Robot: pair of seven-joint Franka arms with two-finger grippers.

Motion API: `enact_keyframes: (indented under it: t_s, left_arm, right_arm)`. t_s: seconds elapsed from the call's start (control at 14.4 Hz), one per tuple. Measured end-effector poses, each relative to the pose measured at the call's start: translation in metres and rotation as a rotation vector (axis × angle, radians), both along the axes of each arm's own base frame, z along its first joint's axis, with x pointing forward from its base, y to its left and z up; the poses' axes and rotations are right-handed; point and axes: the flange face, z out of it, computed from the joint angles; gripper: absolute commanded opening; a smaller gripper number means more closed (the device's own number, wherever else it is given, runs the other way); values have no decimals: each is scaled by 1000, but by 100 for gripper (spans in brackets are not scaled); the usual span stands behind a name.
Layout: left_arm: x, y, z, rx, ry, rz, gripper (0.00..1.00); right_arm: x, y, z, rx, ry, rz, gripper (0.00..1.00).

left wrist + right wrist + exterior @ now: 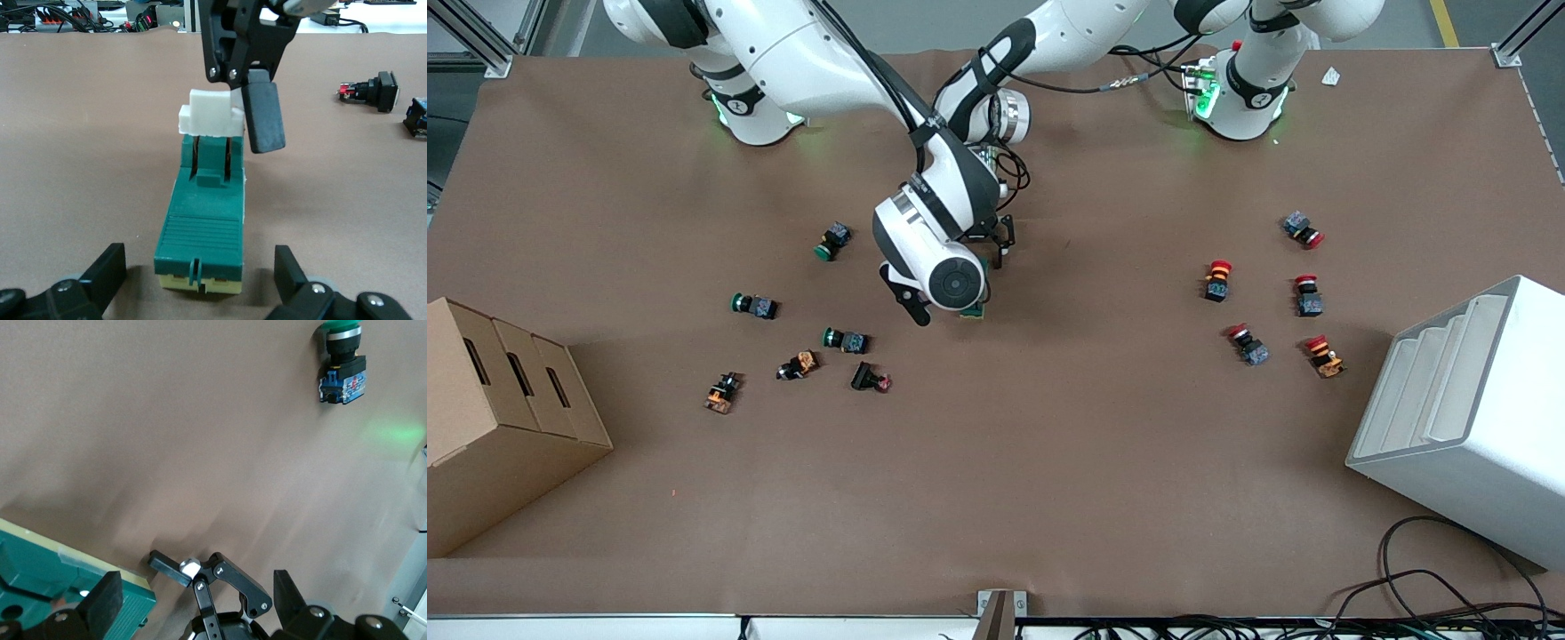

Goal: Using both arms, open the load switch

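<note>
The load switch (203,220) is a dark-green block on a pale base, lying mid-table with its white lever tab (210,115) raised at the end nearer the front camera. From the front only a green corner (973,310) shows under the right wrist. My left gripper (197,277) is open and low, one finger on each side of the switch's farther end (1000,242). My right gripper (198,603) is open over the lever end. One of its fingers (263,120) hangs right beside the tab, and the switch (40,580) lies at that finger, not between the two.
Green-capped push buttons (834,240) and other small parts (870,378) lie toward the right arm's end. Red-capped ones (1216,280) lie toward the left arm's end. A cardboard box (498,409) and a white rack (1467,418) stand at the table's two ends.
</note>
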Motion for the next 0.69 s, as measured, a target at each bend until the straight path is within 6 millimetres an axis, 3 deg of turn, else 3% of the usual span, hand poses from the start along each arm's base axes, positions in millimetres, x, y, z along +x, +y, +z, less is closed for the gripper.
enact_keyframes:
  t_s: [0.69]
  left_arm:
    - [0, 0, 0, 0, 0, 0, 99]
  right_arm:
    - [16, 4, 19, 30, -47, -8, 100]
